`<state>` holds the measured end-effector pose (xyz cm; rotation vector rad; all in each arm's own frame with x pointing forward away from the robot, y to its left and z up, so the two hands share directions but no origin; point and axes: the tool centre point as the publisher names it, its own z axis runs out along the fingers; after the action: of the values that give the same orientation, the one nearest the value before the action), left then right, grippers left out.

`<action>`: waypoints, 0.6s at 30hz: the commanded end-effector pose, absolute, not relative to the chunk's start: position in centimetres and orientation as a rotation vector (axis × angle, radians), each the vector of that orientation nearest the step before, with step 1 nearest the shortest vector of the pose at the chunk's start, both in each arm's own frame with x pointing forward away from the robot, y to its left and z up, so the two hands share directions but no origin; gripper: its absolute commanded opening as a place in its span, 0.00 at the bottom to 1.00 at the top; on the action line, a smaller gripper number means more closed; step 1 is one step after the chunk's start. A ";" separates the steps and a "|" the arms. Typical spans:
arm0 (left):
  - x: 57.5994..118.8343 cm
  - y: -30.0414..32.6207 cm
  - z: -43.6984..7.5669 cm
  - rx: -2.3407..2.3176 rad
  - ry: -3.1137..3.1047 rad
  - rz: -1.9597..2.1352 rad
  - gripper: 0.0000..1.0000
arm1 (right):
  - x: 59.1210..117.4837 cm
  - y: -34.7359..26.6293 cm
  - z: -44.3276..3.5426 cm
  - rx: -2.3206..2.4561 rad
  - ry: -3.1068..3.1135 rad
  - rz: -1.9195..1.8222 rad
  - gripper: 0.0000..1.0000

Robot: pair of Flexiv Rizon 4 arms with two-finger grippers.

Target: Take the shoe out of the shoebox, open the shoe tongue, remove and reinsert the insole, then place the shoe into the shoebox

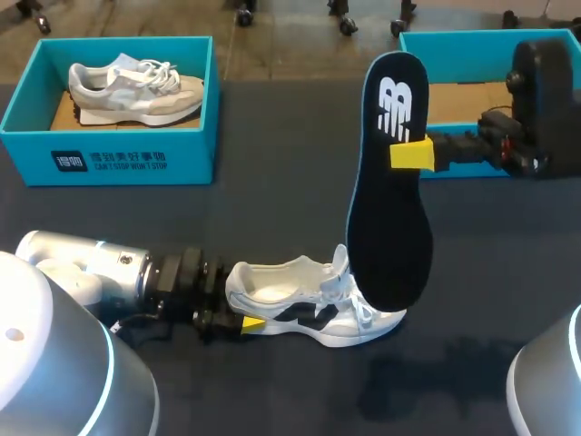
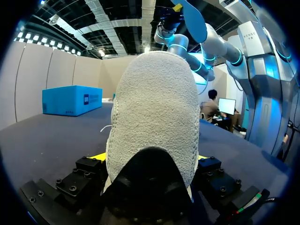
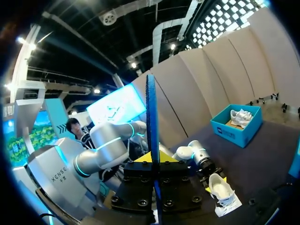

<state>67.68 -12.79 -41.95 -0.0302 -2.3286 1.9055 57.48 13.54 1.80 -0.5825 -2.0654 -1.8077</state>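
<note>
Table (image 1: 272,209), left tool (image 1: 241,311) gripping shoe (image 1: 313,304), right tool (image 1: 410,153) holding insole (image 1: 390,227) aloft

I work over a wide, flat table (image 1: 272,163) with a dark blue-black matte top. It runs past both sides of the head view and ends in a straight far edge. Light falls on it evenly, leaving only soft, blurred shadows (image 1: 427,372) near its front. From my left wrist the table (image 2: 51,136) stretches away level and plain.
</note>
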 end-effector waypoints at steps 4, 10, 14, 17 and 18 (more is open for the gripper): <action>67.6 -12.8 -41.9 -0.029 -2.329 1.907 0.00 | 57.5 13.8 1.9 -0.587 -2.067 -1.804 0.00; 67.5 -12.5 -41.8 -0.056 -2.322 1.901 0.16 | 57.5 13.8 1.9 -0.587 -2.067 -1.804 0.00; 67.4 -12.3 -41.8 -0.079 -2.334 1.879 1.00 | 57.5 13.8 1.9 -0.587 -2.067 -1.804 0.00; 67.3 -12.2 -41.8 -0.068 -2.343 1.860 1.00 | 57.5 13.8 1.9 -0.587 -2.067 -1.804 0.00; 67.3 -12.1 -41.9 -0.063 -2.354 1.850 1.00 | 57.5 13.8 1.9 -0.587 -2.067 -1.804 0.00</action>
<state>67.46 -12.22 -42.15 -0.0688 -2.3405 1.8638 57.24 13.45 1.95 -0.5856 -2.0665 -1.8095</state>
